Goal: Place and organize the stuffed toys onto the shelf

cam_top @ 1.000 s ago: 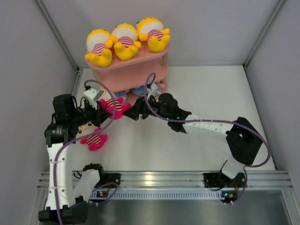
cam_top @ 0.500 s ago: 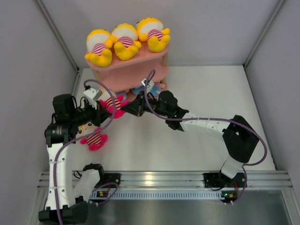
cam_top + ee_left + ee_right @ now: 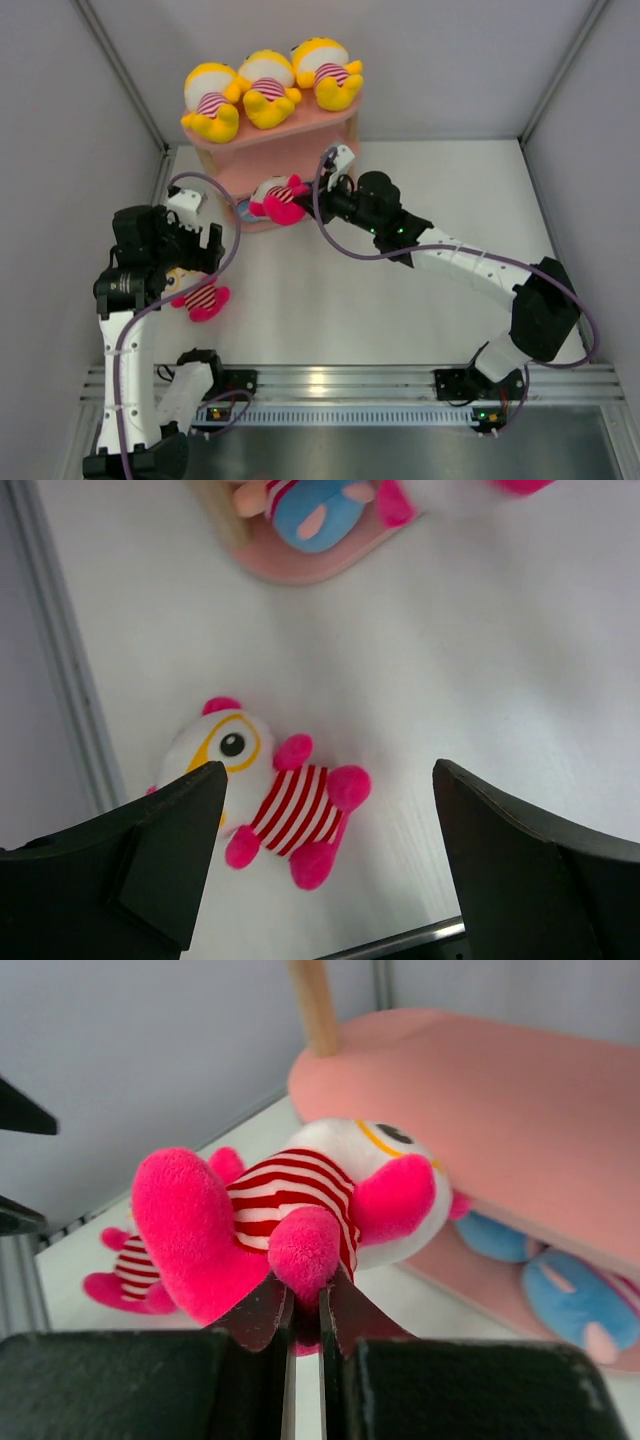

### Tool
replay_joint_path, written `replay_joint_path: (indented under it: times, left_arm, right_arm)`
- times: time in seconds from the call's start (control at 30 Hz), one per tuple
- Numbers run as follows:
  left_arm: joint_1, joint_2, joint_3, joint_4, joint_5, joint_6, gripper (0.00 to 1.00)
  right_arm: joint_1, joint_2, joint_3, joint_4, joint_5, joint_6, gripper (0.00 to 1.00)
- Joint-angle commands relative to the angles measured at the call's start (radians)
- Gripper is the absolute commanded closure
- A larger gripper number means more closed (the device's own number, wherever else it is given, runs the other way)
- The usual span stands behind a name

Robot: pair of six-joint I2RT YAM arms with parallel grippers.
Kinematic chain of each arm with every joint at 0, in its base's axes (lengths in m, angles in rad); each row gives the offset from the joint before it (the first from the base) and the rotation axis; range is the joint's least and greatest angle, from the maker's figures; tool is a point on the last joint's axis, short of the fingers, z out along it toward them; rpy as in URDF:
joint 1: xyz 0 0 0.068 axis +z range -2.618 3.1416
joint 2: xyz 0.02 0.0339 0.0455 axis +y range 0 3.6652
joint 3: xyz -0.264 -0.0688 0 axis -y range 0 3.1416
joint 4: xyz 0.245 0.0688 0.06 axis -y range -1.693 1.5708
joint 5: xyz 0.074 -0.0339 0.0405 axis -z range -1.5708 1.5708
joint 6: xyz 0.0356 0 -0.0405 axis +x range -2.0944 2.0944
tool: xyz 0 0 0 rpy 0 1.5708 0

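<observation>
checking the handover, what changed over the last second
The left gripper let go of the pink-limbed plush toy in a striped shirt and drew back, open. The right gripper took it and carried it to the front of the pink three-tier shelf. The three yellow plush toys on top and the other pink-limbed toy on the table stayed put.

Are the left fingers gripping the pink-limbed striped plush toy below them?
No, the left fingers stand open above the pink-limbed toy, not touching.
</observation>
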Motion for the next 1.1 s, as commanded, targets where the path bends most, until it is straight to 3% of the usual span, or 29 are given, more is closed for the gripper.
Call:
replay_joint_path:
  times: [0.0,0.2,0.43,0.67,0.87,1.07]
  left_arm:
    - [-0.003,0.003,0.009,-0.056,-0.238,0.033,0.1]
    - [-0.003,0.054,-0.067,-0.09,-0.423,0.067,0.1]
    - [-0.002,0.139,-0.135,-0.087,-0.414,0.067,0.17]
    - [0.001,0.187,-0.141,-0.083,-0.417,0.062,0.19]
    - [0.015,0.198,-0.178,-0.047,-0.455,0.099,0.17]
    - [0.139,0.273,-0.184,-0.01,-0.391,0.169,0.17]
  right_arm:
    - [-0.087,-0.038,0.059,0.027,0.004,-0.128,1.0]
    - [-0.122,-0.055,0.056,0.07,-0.061,-0.236,1.0]
    - [-0.144,-0.096,-0.01,0.182,-0.029,-0.253,1.0]
    - [-0.162,-0.125,-0.061,0.26,-0.007,-0.252,1.0]
    - [-0.233,-0.006,-0.052,0.297,-0.106,-0.197,1.0]
    - [-0.289,0.14,0.019,0.322,-0.122,-0.12,1.0]
